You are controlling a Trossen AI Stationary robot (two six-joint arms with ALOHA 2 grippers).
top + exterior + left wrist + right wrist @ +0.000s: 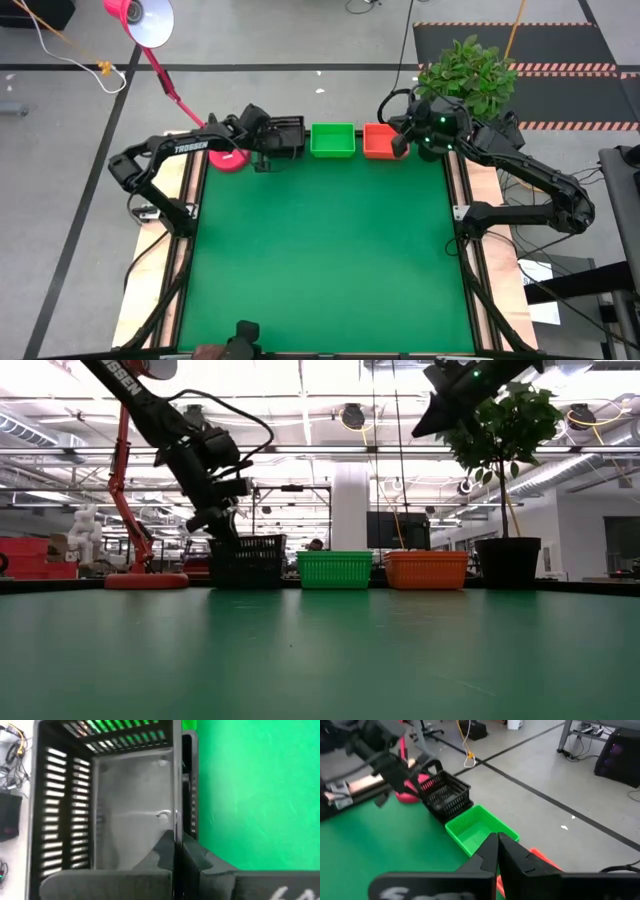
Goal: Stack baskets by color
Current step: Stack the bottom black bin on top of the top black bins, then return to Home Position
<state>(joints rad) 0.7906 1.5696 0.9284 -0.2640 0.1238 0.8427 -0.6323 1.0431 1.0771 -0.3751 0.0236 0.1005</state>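
Far edge, left gripper (268,147) clamped on black basket (285,137) wall; right gripper (400,143) closed, empty, above orange basket (378,141); green basket (332,140) between.

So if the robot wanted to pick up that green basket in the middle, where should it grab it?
Probably by the rim of a long wall, coming straight down from above. The green basket sits upright and open-topped, and its thin mesh wall would fit between the fingers. The black basket and orange-red basket crowd its short ends.
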